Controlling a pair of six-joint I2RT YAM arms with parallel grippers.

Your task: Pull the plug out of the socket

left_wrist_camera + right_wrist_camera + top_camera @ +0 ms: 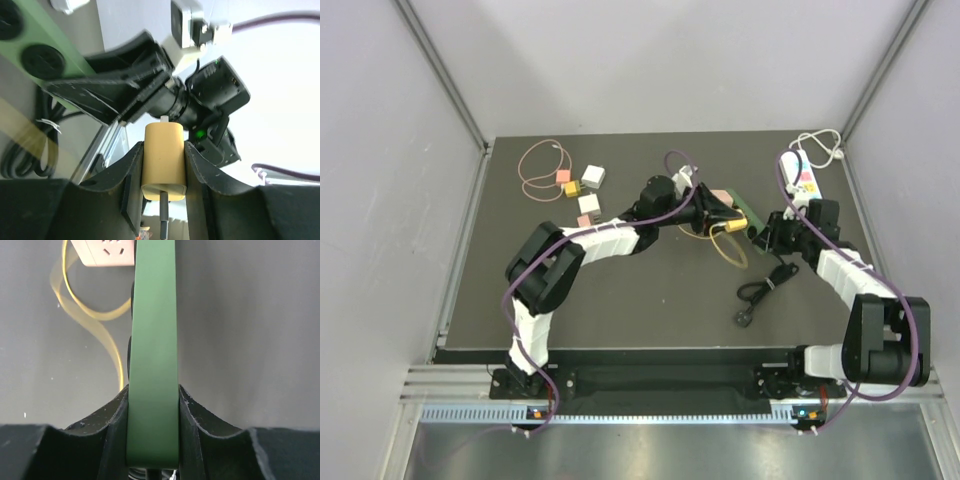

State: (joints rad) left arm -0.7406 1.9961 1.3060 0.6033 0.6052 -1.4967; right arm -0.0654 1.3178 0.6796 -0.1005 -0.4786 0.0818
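The left gripper (164, 150) is squeezed tight on the yellow plug (164, 172); its two fingers (134, 167) press on the plug's two sides. The plug's wire (164, 220) comes out of the end nearest the wrist; so the plug's long way points straight out from the hand, with its pin end in front.

The right gripper (152, 392) is squeezed tight on one end of the green socket strip (152, 330); the strip's long way runs straight out from that hand too, like a ruler held by its end.

Seen from the left wrist, the green socket strip lies off to one side of the plug, up and away from it; its round black holes (42, 60) show, and I can see a gap between the plug and the strip. So I think the plug has come out of its hole; that part of the view is blurry, though, so I cannot be sure.

From above, the plug sits just beside the strip, on the side that faces the left arm; the right gripper holds the other side of the strip. The left arm has the plug, so it is the one that should pull. The best pull is probably straight away from the strip's face, along the plug's long way, while the right gripper keeps the strip steady.

A loop of yellow wire (95, 316) lies beside the strip; a pink socket block (105, 252) sits beside the strip's far end.
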